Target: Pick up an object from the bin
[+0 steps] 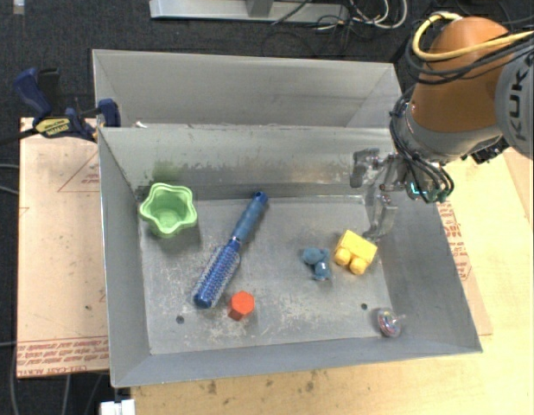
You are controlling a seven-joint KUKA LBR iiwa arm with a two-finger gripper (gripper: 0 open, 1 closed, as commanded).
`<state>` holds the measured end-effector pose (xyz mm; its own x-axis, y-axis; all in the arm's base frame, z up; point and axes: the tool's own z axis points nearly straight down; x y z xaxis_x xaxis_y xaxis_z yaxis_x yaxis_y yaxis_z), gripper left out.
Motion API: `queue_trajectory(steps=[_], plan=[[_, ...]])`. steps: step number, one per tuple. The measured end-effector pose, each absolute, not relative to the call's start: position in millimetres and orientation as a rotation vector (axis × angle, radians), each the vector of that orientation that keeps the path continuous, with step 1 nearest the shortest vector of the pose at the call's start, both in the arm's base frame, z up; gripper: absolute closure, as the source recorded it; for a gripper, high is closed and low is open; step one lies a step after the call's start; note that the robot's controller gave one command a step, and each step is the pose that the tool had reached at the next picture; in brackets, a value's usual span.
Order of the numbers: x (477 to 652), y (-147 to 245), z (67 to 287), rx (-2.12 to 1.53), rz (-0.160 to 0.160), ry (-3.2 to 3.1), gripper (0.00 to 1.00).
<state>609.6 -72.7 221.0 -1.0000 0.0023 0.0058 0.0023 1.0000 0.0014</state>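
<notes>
Grey metal bin (120, 232) with the two-finger gripper (379, 221) low at its right side, just above and beside a yellow plastic block with two round studs (355, 252). We cannot tell whether the pincer is open or closed. A small blue lump (316, 264) lies just left of the block. A blue bristled brush (230, 251) and a red peg lie side by side, a green star-shaped cup (168, 208) well apart. We judge the pick not yet made: every object rests on the floor, so grasp and lift remain.
</notes>
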Motion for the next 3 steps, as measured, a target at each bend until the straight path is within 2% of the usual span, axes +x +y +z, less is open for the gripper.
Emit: queue_trajectory(steps=[1,2,3], plan=[[568.4,-78,78,-0.02,-0.002,-3.133,0.0],[619.2,-115,70,0.564,0.002,-3.095,0.0],[618.9,-114,70,0.564,-0.001,-3.094,1.0]])
